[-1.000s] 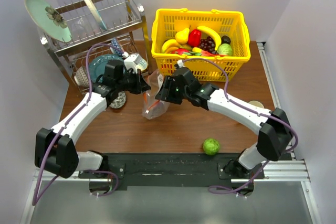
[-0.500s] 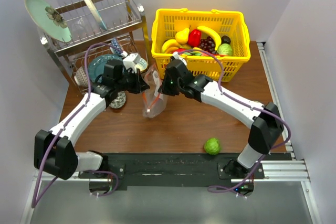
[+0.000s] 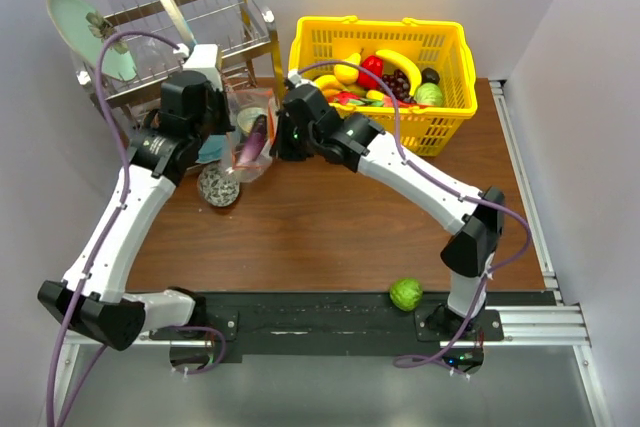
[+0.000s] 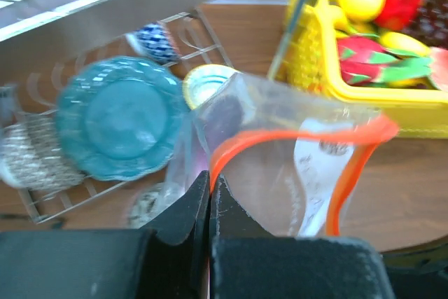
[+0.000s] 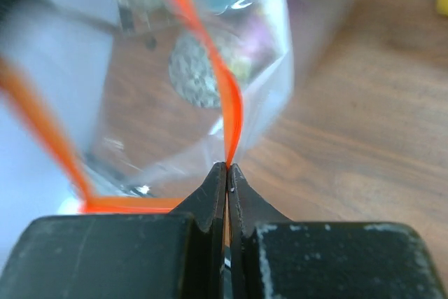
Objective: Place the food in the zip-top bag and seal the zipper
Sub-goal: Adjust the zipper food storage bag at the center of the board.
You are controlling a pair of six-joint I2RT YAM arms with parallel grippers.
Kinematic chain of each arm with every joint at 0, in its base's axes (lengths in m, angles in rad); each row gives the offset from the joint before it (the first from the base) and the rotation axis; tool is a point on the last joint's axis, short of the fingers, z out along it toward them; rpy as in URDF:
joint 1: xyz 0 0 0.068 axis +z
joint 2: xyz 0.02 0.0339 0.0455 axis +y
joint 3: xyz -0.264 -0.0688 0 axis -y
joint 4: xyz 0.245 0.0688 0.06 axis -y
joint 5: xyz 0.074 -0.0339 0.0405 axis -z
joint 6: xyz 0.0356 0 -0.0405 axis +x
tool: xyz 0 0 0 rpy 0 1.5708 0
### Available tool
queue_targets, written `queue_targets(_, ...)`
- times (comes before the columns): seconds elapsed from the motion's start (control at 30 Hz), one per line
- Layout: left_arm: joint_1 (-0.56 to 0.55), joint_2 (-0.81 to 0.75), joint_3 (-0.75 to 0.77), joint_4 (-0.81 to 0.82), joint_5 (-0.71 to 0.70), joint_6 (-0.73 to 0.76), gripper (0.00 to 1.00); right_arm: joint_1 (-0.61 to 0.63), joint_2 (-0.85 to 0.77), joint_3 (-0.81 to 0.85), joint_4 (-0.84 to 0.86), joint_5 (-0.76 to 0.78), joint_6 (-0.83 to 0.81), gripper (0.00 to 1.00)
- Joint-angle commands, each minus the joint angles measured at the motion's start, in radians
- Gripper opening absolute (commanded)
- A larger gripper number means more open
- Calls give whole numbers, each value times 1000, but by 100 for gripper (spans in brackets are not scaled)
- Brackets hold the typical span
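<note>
Leftward since a second ago, my left end effector [image 4: 209,176] and right end effector [image 5: 227,167] both pinch the zipper [image 5: 234,113], zip-top bag [image 3: 248,142] hanging above the desk [image 3: 330,227] beside the rack [image 3: 190,37]; film looks light, floppy, slippery, so hold the stiffer strip

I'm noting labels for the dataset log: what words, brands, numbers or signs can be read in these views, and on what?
No text can be read.
zip-top bag: a white patch with dark print shows in the left wrist view, too blurred to read.
yellow basket: no lettering visible.
</note>
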Motion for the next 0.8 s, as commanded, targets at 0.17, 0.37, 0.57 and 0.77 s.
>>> queue_targets(0.17, -180, 82, -145, 27, -136, 31, 0, -145, -226, -502, 116, -34, -9, 0)
queue_targets(0.37, -291, 241, -278, 128, -50, -73, 0, -163, -306, -815, 184, 3, 0, 0)
queue_targets(0.57, -301, 235, -270, 170, 1, -78, 0, -163, -378, -900, 186, 86, -29, 22)
queue_targets(0.77, -329, 215, -279, 216, 65, -98, 0, -163, -504, -929, 115, 94, -42, 62)
